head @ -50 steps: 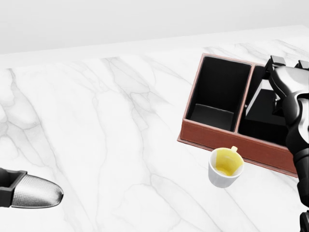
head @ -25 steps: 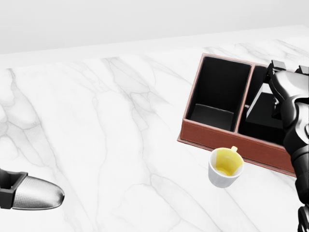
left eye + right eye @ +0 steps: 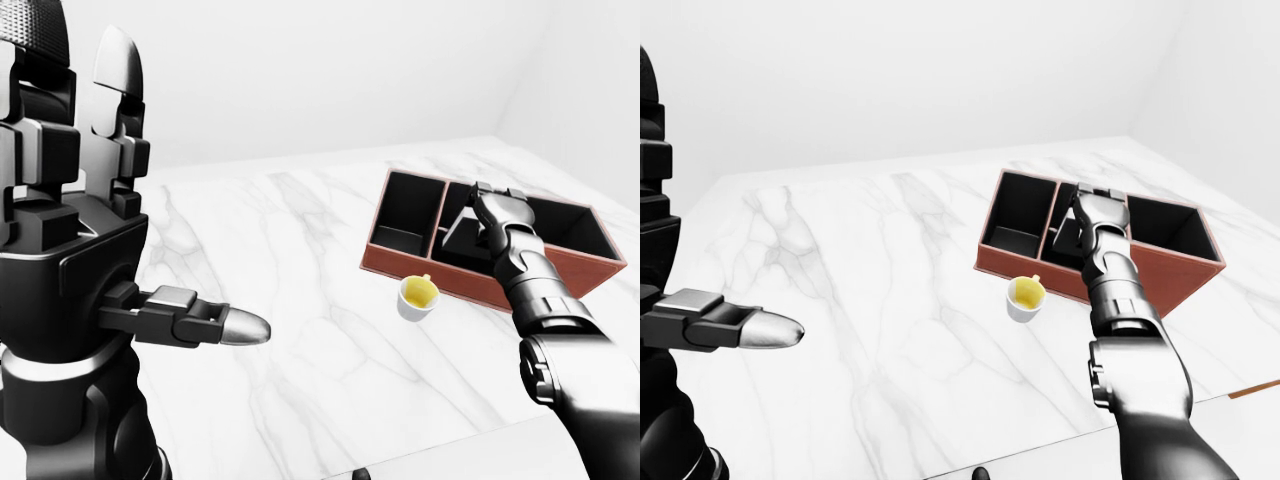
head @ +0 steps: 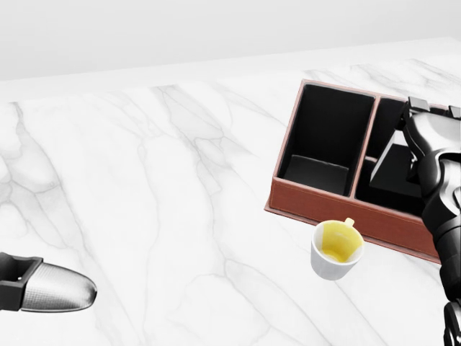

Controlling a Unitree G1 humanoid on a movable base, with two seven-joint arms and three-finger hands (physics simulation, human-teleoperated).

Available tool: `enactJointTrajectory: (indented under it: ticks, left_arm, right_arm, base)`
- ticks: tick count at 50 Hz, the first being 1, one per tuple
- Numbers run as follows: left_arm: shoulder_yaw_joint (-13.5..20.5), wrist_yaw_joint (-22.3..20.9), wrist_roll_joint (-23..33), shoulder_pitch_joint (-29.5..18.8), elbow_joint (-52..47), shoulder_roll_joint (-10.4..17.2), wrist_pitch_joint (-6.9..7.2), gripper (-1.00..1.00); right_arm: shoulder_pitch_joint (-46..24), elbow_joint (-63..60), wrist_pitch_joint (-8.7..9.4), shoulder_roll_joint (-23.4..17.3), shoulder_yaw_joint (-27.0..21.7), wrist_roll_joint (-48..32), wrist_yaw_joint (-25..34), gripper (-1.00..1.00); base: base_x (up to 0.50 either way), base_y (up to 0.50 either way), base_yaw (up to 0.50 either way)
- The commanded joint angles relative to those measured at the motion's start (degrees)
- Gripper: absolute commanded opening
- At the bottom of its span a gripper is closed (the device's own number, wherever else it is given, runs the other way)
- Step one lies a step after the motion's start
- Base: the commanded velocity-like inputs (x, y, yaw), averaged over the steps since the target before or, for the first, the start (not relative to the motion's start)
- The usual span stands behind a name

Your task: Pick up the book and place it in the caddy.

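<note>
In the left-eye view the black left hand (image 3: 75, 240) stands upright at the left edge, fingers straight up and apart, its silver-tipped thumb jutting to the right, holding nothing. The black right hand (image 3: 497, 212) reaches along an outstretched arm into the brown leather caddy with black compartments (image 3: 400, 262), over the dark flat book (image 3: 462, 238); whether its fingers close on the book cannot be told. In the head view the book (image 4: 395, 171) lies tilted in the caddy's middle compartment, its long axis running from lower left to upper right, the hand at its upper right end. In the right-eye view a small white cup with yellow inside (image 3: 1024, 297) sits on the white marble table (image 3: 860, 270) just beside the caddy's near wall.
</note>
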Motion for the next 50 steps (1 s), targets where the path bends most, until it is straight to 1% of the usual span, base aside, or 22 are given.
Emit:
enactJointTrajectory:
  ticks: [1,25,50]
  left_arm:
    - [0.1,-0.4,0.7,0.6,1.0,0.0,0.00,1.00]
    - [0.1,-0.7,1.3,0.8,1.8,-0.2,0.00,1.00]
    - [0.5,-1.0,1.7,1.1,1.4,-0.2,0.00,1.00]
  right_arm:
    - [-1.8,2.2,0.00,-0.4,0.7,-3.7,-3.5,-1.00]
    - [-3.3,6.6,0.00,-0.3,1.5,-3.1,-6.1,-1.00]
    - [-4.2,9.9,0.00,1.1,2.2,-2.0,-8.8,-1.00]
  base:
    - [0.00,0.00,0.00]
    - [0.00,0.00,0.00]
    - [0.00,0.00,0.00]
